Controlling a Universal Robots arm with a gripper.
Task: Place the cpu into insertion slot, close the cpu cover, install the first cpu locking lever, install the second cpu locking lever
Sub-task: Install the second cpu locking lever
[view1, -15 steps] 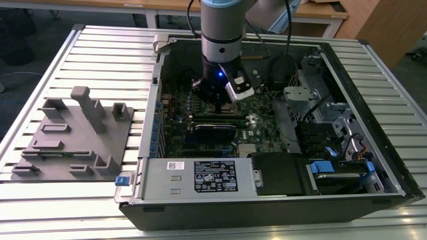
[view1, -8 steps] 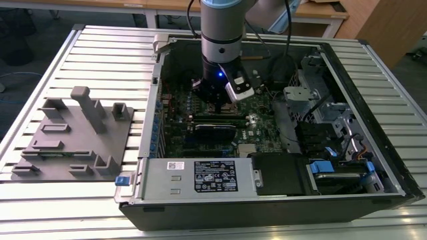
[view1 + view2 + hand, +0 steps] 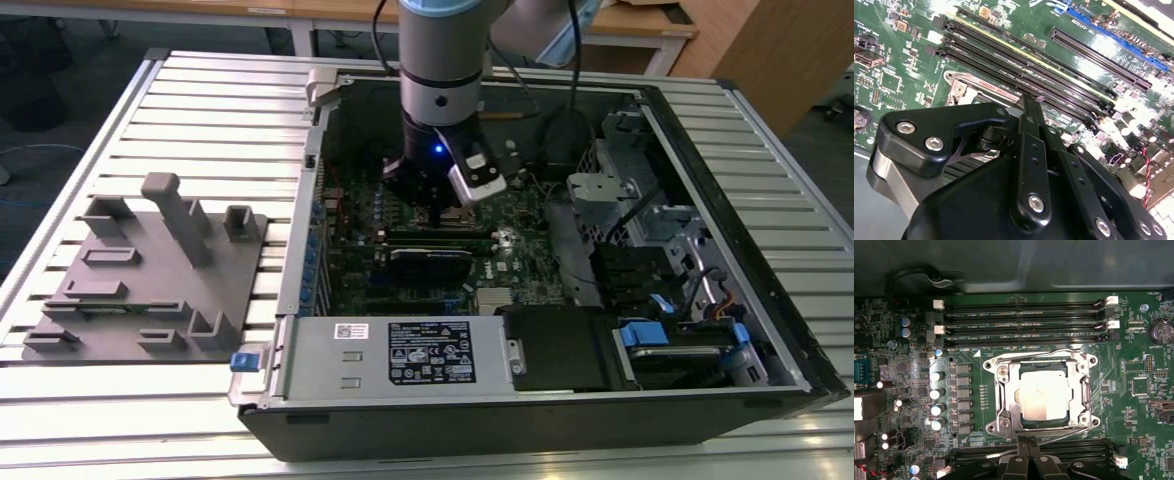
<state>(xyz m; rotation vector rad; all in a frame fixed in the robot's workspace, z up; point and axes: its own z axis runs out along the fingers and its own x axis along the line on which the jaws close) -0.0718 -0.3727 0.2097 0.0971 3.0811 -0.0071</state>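
Arm reaches down into the open computer case on the slatted tabletop, claw low over the green motherboard, right above the socket area. In the first wrist view the cpu sits flat in the insertion slot, pale metal face up, and the cpu cover lies down around it, framing the chip through its window. Thin wire levers run along the socket edges; whether they are latched, cannot tell. Claw fingertips appear pressed together at the socket's edge, next to the nearer bank of black memory slots; nothing visible between them, so the claw looks clenched and empty. Second wrist view shows the black claw linkage close up, with a corner of the socket frame just past it and long memory slots beyond. In the exterior view, a grey fixture block with upright pegs sits on the tabletop to the exterior view's left of the case, and the white-labelled power supply lies along the case's near edge.
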